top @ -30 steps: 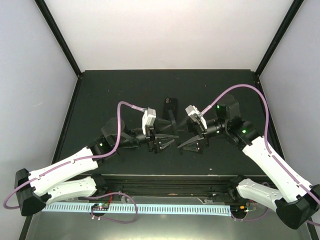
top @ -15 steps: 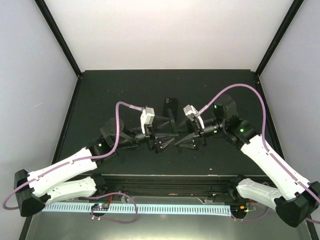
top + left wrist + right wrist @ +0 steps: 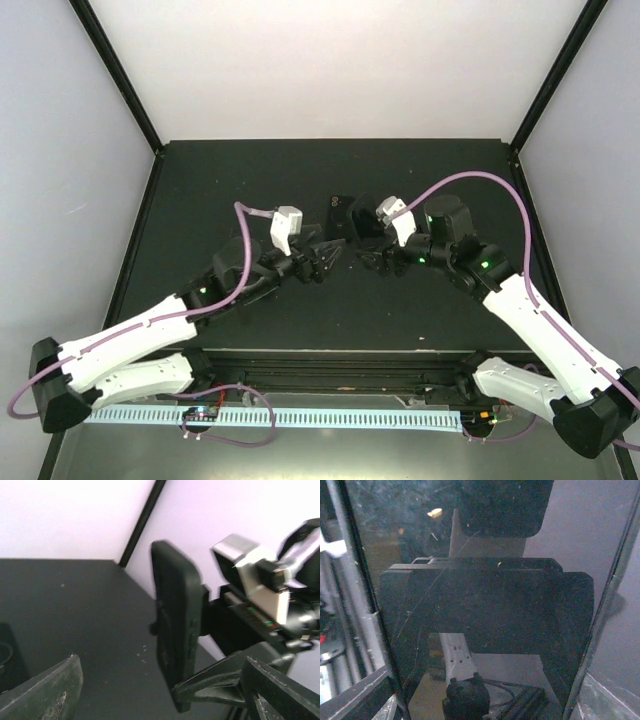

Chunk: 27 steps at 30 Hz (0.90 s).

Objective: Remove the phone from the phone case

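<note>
Two grippers: they meet over the middle of the table (image 3: pixel 200 190) with the phone (image 3: pixel 175 630) between them.
Phone: it is upright in the left wrist view, appears clear of the table, and sits in its case (image 3: pixel 167 590). Its glass fills the right wrist view.
Case: dark and thick-rimmed, it is on the phone as far as shows. Its back is turned to the left gripper (image 3: pixel 162 665).
Right hold: the right gripper (image 3: pixel 487 682) is clamped across the phone, with one finger (image 3: pixel 212 682) on each long side edge.
Left hold: the left gripper's fingers are spread wide with nothing between them, just short of the case.
Step in hand: judged to be the left gripper taking a case edge so the arms can part case from phone.
Doing it well: the left gripper should catch the rim at a free corner, away from the right fingers, and pinch the lip only, not the glass. It should then peel that corner back off the screen side and work along the edge slowly. Meanwhile the right gripper holds firm and does not turn.
Risk: the right fingers may be pinning the case walls, so a straight pull could drag the whole phone loose and drop it.
</note>
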Tool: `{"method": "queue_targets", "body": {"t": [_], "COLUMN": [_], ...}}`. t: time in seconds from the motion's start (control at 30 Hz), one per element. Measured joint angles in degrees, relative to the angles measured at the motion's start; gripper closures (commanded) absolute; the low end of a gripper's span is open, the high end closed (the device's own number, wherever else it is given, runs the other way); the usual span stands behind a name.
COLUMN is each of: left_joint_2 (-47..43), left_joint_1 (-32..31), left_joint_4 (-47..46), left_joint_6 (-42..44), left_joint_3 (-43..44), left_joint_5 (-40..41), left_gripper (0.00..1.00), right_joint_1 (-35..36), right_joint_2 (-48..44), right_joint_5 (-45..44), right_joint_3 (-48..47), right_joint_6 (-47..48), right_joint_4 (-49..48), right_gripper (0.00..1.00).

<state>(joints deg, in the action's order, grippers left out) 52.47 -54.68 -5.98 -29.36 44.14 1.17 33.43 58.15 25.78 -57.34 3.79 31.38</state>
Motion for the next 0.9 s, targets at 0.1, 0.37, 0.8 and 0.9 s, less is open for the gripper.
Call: {"method": "queue_targets", "body": {"t": [0.1,0.37,0.8,0.9], "left_joint_2": [4.7,16.85,25.11,26.73], "left_joint_1": [0.02,0.04,0.24,0.37], "left_joint_4": [0.15,-1.05,-1.4,-1.36], "left_joint_6": [-1.75,-4.17,-5.22,-5.25], "left_joint_3": [0.92,9.73,17.27,18.49], "left_joint_5": [2.38,4.83,4.24,3.39], "left_gripper": [0.22,0.42,0.66,0.75], "right_joint_1": [0.02,0.02,0.02,0.02], "right_joint_2": [0.0,0.0,0.0,0.0], "right_joint_5": [-5.84,-12.31,-14.43,-14.6], "right_joint_3": [0.37,0.39,0.39,0.39], "right_joint_6": [0.04,0.39,0.44,0.57], "right_joint_4": [0.11,0.13,0.11,0.11], "right_gripper": [0.46,0.46,0.46,0.46]}}
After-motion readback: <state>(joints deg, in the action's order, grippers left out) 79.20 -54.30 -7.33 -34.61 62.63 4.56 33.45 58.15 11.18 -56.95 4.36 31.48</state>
